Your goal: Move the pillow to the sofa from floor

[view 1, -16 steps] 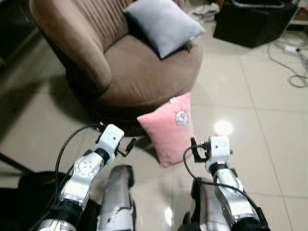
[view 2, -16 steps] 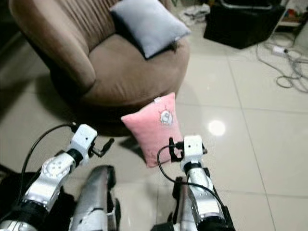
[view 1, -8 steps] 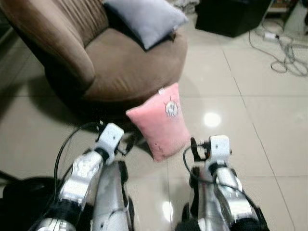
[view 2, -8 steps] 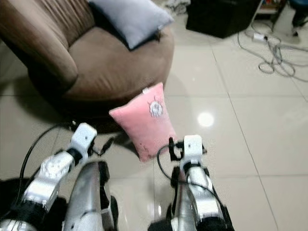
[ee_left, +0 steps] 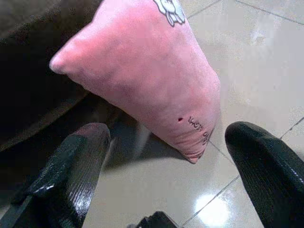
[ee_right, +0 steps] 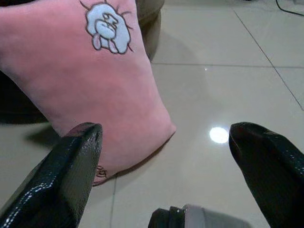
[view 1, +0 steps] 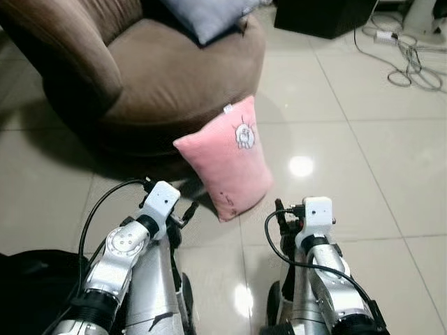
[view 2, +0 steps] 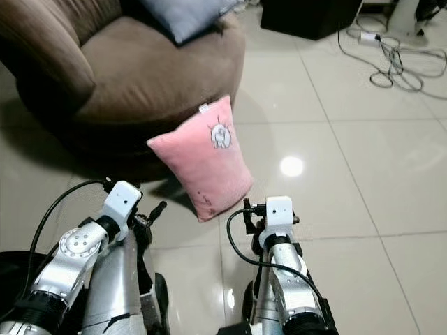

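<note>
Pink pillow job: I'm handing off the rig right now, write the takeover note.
Left gripper: open, empty, aimed at the pink pillow.
Right gripper: open, empty, facing the same pillow.
The pillow stands on the floor, leaning against the front of the brown sofa; a grey pillow already sits on the seat.
Under way: the approach. Left: grasp, lift, place on the seat.
</note>
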